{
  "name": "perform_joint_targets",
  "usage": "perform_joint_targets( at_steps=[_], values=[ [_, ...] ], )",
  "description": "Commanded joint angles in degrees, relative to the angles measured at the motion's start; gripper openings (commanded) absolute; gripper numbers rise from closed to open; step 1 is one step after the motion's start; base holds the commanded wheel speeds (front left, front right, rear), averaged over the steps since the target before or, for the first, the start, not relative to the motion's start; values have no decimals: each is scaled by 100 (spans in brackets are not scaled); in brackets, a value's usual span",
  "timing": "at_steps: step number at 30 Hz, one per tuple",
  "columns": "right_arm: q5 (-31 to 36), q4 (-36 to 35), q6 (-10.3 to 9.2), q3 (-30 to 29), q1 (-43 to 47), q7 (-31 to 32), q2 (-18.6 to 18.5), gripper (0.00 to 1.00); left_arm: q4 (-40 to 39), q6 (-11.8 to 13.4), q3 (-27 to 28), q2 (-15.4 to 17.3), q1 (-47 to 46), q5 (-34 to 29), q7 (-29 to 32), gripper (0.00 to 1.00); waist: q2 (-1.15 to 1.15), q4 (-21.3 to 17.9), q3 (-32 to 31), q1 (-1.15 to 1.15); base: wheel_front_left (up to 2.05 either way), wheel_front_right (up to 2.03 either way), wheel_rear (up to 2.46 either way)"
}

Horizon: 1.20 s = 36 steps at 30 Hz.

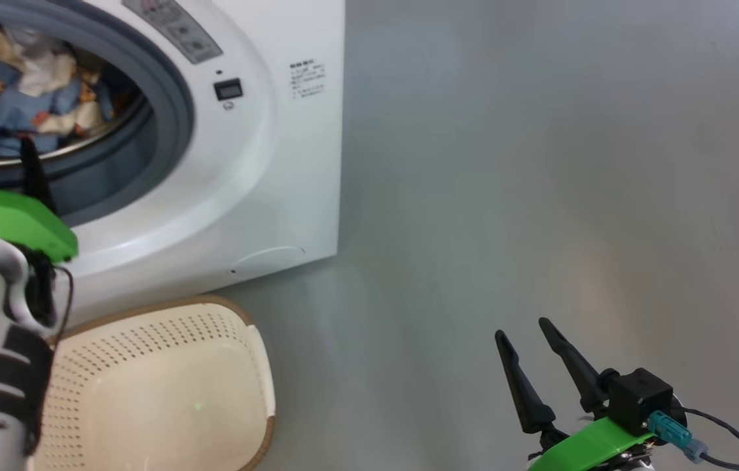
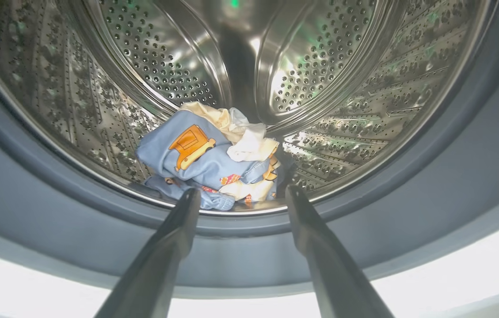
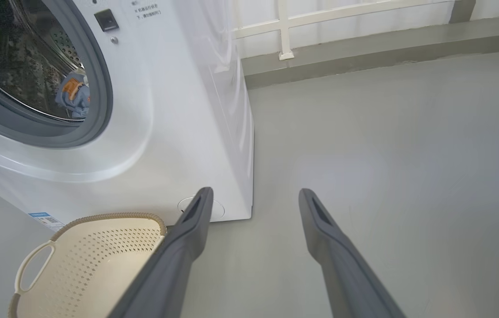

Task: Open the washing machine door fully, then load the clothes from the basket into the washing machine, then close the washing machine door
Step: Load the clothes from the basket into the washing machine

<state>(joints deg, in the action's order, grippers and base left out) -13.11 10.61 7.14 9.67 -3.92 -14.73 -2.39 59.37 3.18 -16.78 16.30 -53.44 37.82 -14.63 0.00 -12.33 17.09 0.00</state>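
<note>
Eyes on the writing first: the washing machine (image 1: 264,163) carries a block of small dark print (image 1: 307,80) on its white front, too fine for us to read. There's one blue label (image 3: 43,218) low on the front, also unreadable, and one grey control strip (image 1: 173,26) up top, with a small dark square window (image 1: 228,88) below it.

Now the count. We have one bundle of clothes (image 2: 205,163), blue with orange figures and white and cream patches, lying at the front of the steel drum (image 2: 320,66), just inside the grey gasket (image 2: 474,154).

One basket (image 1: 166,386) sits on the floor (image 1: 539,163) right against the machine's foot, cream with a brown rim. We see its perforated walls and one side handle (image 3: 35,265). One round cap (image 3: 220,207) shows at the machine's lower corner.

There are two pincers, with two dark fingers apiece. The left pincer (image 2: 241,192) is spread wide at the drum's lip, gripping nothing. Its tips are right by the bundle, but we can't tell if they touch it. The right pincer (image 1: 521,327) is just as wide and holds nothing, hanging over bare floor well to the right of the basket.
</note>
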Motion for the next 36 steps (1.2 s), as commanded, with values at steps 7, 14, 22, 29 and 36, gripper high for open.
perform_joint_targets(
  at_steps=[7, 14, 22, 29, 36],
  values=[
    [83, -50, 35, 1, 37, -27, -49, 100, -815, 9, 380, 24, 960, -331, -37, 100, 0, 417, -649, 0, 0, 0, 0],
    [171, -4, 35, -125, 107, -27, -49, 100, -1526, -49, 603, -175, 2064, -595, -37, 100, 0, 631, -1005, 0, 0, 0, 0],
    [238, 40, 35, -201, 273, -27, -49, 100, -2564, -99, 847, -398, 3368, -830, -37, 100, 0, 795, -1405, 0, 0, 0, 0],
    [287, 53, 35, -257, 394, -27, -49, 100, -3623, -28, 1065, -554, 4469, -1106, -37, 100, 0, 929, -1613, 0, 0, 0, 0],
    [317, 37, 35, -350, 465, -27, -49, 100, -4471, -62, 1265, -737, 5359, -1406, -37, 100, 0, 1051, -1703, 0, 0, 0, 0]
  ],
)
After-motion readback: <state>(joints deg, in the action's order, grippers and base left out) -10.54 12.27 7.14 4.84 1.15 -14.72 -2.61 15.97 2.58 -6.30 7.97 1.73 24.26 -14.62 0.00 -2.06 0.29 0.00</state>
